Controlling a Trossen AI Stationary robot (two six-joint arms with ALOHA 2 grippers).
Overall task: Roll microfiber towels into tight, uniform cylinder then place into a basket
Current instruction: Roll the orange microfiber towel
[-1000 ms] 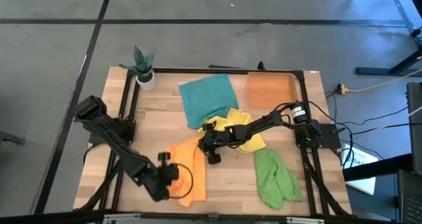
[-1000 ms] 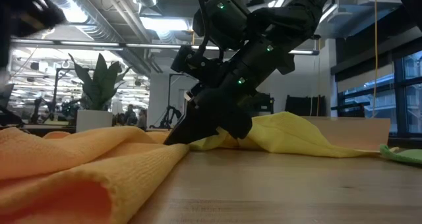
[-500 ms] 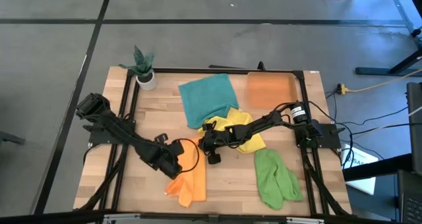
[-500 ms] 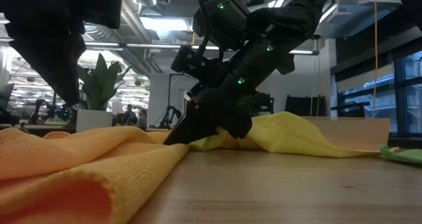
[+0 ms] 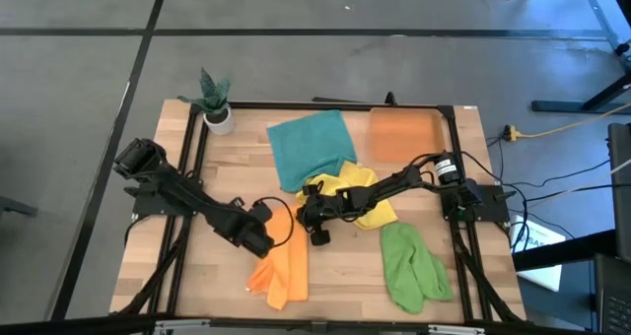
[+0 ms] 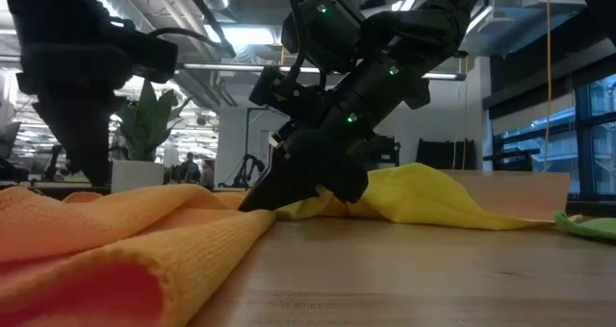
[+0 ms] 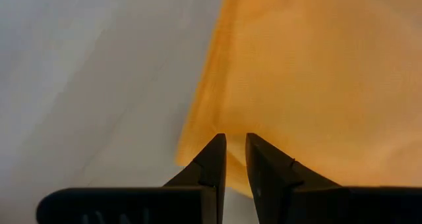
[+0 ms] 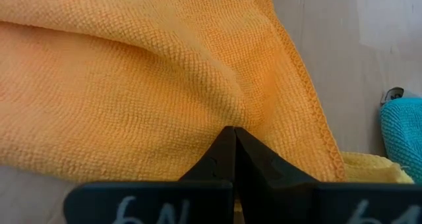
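Note:
The orange towel [image 5: 286, 268] lies rumpled on the table's near middle. My right gripper [image 8: 234, 130] is shut on its far part and slants down to the table in the low view [image 6: 254, 202]. My left gripper [image 7: 235, 140] points down over the towel's left edge, near its far left corner [image 5: 264, 240]. A narrow gap parts its fingers, with nothing between them; I cannot tell whether it touches the cloth. The yellow towel [image 5: 381, 215] lies under my right arm. The teal towel [image 5: 311, 148] is at the far middle and the green one [image 5: 412, 266] at the near right. The orange basket [image 5: 404, 133] stands at the far right. My right gripper has the orange towel's cloth gathered at its shut fingertips, just inside the hemmed edge [image 8: 310, 105]. Folds [image 8: 217, 92] run in toward the tips. The fingers slant down from the table's right. One layer or several does not show. The towel lies on the table, slack.
A white pot with a green plant [image 5: 215, 106] stands at the far left corner. A black frame [image 5: 187, 167] runs along the table's sides. Bare wood shows on the near left [image 5: 187, 276] and between the orange and green towels [image 5: 345, 271].
My left gripper has gone from the orange towel's near left part toward the table's far edge and a little right, to the towel's far left corner, rolling its wrist and sinking slightly. The gap between its fingers shows no change. The towel keeps its place.

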